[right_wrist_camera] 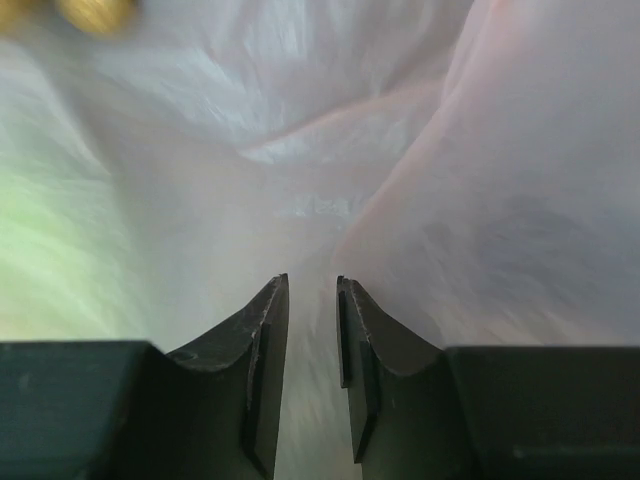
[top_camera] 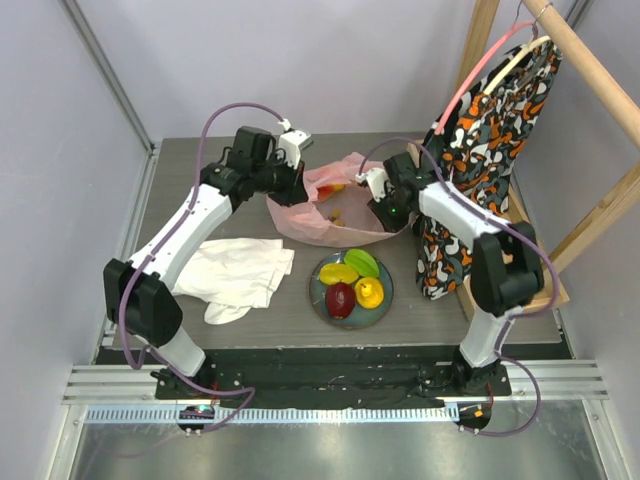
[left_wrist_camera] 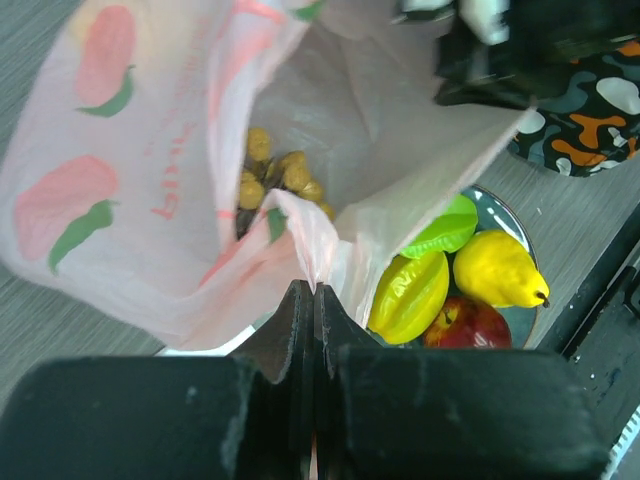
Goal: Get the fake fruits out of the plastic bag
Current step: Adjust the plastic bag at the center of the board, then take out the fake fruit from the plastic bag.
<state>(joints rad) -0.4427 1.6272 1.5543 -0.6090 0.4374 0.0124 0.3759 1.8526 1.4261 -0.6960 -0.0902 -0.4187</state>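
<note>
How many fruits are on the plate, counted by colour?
Yellow: 2, a star-shaped fruit and a pear-shaped fruit
Green: 1, a green fruit
Red: 1, an apple
Total on the plate: 4
A bunch of grapes lies inside the pink bag, not on the plate.

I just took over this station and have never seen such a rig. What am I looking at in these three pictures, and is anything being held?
Two robot arms are bolted at the table's near edge. The overhead picture looks down from behind them; the other two come from cameras on each wrist. The left pincer is shut on the rim of the pink plastic bag, holding it open. The right pincer is inside the bag, jaws slightly apart, nothing visibly between them. The grapes remain in the bag. Four fake fruits lie on the plate. A white cloth lies beside it.
</note>
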